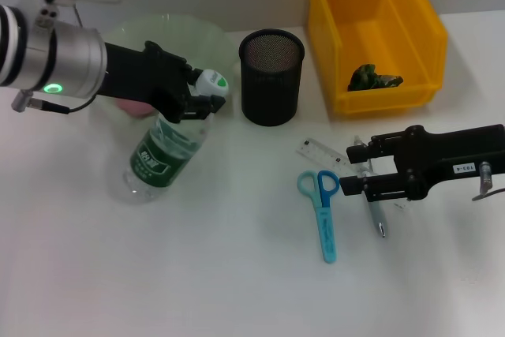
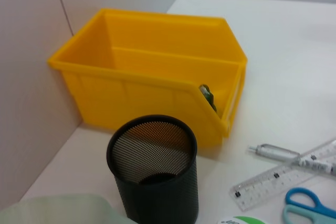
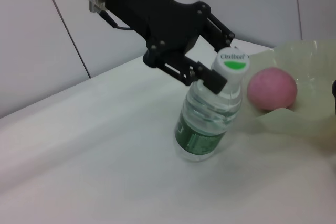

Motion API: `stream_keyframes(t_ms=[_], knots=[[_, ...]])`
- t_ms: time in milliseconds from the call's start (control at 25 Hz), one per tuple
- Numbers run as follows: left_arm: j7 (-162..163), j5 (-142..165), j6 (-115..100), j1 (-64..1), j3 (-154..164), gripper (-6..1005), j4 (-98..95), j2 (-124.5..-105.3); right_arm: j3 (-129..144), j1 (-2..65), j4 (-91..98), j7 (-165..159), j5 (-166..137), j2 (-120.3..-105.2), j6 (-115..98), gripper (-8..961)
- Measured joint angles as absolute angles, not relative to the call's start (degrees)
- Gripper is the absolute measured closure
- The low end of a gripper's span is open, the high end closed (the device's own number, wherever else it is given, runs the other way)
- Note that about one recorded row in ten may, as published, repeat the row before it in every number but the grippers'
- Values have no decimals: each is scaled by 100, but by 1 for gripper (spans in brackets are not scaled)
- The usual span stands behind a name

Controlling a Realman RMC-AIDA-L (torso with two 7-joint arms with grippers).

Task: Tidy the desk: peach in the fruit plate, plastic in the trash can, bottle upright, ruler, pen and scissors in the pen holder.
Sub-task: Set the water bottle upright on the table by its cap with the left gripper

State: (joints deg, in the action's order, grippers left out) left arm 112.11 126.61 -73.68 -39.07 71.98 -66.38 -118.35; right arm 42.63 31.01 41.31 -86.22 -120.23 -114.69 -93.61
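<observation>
Left gripper [image 1: 207, 100], fingers clamped on the neck of the bottle [image 1: 162, 155], holds it tilted near the desk's far left corner beside the fruit plate [image 1: 170, 29]. Right gripper [image 1: 347, 170], fingers apart, straddles ruler [image 1: 321, 150] and pen [image 1: 374, 209] near the right edge. Risk: releasing while tilted would topple the bottle.

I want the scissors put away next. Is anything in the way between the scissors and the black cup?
Only the ruler's end is in the way. The scissors lie flat on the table, and the stretch up to the black mesh pen holder is bare but for the ruler's end. The rest of the ruler lies off to one side, under the right hand. The left hand grips the bottle.
</observation>
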Motion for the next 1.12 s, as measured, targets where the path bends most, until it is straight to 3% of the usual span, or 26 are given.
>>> stream_keyframes(t_ms=[1120], knots=[[10683, 12003, -8255, -3795, 5775, 564, -6574, -11815, 4262, 3164, 4131, -8629, -12023, -11469, -9351, 323]])
